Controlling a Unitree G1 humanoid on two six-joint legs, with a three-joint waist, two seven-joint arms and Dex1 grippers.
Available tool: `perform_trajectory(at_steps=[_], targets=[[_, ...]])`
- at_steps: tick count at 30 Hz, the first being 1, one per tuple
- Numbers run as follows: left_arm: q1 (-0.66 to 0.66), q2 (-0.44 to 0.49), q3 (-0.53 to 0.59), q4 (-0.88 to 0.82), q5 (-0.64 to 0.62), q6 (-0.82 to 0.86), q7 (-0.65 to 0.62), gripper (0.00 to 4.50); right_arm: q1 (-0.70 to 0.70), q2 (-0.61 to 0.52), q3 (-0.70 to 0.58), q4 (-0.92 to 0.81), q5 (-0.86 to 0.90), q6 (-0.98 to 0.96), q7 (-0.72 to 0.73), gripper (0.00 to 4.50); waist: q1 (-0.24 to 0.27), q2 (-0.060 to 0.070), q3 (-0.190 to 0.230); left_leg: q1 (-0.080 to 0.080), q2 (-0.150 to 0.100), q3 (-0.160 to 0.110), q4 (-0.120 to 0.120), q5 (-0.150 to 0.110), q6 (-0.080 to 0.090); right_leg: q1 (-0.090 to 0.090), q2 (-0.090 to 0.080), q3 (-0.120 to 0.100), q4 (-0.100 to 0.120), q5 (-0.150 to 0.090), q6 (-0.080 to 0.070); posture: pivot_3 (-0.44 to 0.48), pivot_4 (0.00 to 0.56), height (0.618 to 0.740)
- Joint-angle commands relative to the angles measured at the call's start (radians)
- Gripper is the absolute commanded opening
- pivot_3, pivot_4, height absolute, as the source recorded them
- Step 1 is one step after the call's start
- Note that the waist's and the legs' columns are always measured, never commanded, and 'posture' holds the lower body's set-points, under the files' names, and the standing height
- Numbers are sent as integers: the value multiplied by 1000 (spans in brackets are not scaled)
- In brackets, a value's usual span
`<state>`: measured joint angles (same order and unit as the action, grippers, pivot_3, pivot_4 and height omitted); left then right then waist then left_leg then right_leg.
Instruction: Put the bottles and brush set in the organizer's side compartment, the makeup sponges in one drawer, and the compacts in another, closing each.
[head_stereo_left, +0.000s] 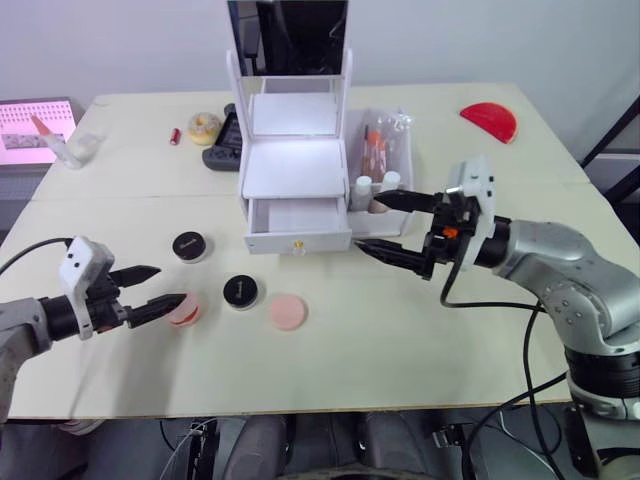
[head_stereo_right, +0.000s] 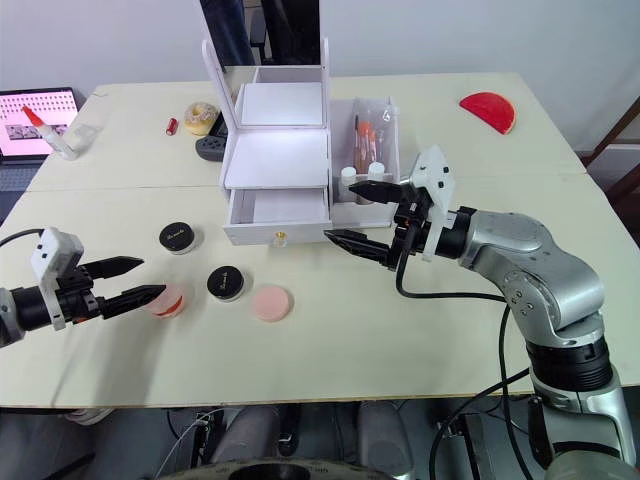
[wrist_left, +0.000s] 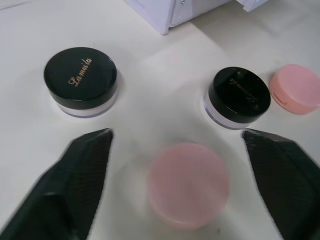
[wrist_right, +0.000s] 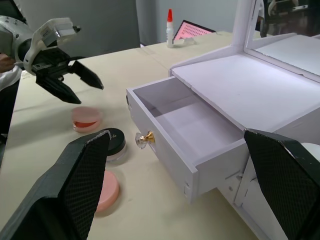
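While jaws gape, round glossy pink compact (wrist_left: 188, 184) lies, perhaps plastic.

A: What is the right arm made of?
B: Rounded silver-grey metal segments, with black bands at the joints. A black cable loops out from behind the right tool (head_stereo_left: 393, 225) and hangs below the forearm.

A: And the tool itself?
B: Two tapered black fingers with a fine cross-hatched texture, mounted on a black block. A white plastic housing sits on top, and there is a small orange spot on the block.

A: Is the left tool (head_stereo_left: 155, 287) the same?
B: Same pointed black fingers, same white boxy housing with small dark holes. A thin black cable trails back along its grey forearm.
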<state>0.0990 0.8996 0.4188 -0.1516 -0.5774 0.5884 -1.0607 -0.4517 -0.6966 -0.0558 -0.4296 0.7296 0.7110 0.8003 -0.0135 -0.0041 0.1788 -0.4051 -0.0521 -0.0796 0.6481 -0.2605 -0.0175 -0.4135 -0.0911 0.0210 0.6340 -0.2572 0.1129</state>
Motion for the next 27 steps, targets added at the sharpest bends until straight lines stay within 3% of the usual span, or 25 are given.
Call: perform_trajectory(at_steps=[1, 5, 6, 19, 27], targets=[[10, 3, 24, -23, -18, -10, -14, 2153, -2, 5, -16, -26, 2, -17, -1, 4500, 1, 0, 0, 0, 0, 0, 0, 0, 0, 0, 0, 0, 0, 0, 0, 0, 150, 740], [19, -15, 10, -26, -17, -16, -10, 206, -3, 3, -18, -25, 1, -16, -1, 4500, 2, 0, 0, 0, 0, 0, 0, 0, 0, 0, 0, 0, 0, 0, 0, 0, 150, 740], [21, -20, 6, -25, -14, -21, -9, 86, -3, 2, -19, -25, 1, -16, 0, 4500, 2, 0, 0, 0, 0, 0, 0, 0, 0, 0, 0, 0, 0, 0, 0, 0, 150, 740], [82, -50, -131, 74, 166, -216, 1, 86, 1, -13, -26, -31, -4, -9, 2, 4500, 4, 1, -1, 0, 0, 0, 0, 0, 0, 1, -1, 0, 0, 0, 0, 0, 150, 740], [78, -56, -158, 96, 152, -223, -4, 86, -1, -26, -30, -24, -7, -12, 7, 4500, 4, 7, -4, 2, -1, 0, 0, 0, 0, 3, -2, 0, 0, -1, -2, 0, 150, 740]])
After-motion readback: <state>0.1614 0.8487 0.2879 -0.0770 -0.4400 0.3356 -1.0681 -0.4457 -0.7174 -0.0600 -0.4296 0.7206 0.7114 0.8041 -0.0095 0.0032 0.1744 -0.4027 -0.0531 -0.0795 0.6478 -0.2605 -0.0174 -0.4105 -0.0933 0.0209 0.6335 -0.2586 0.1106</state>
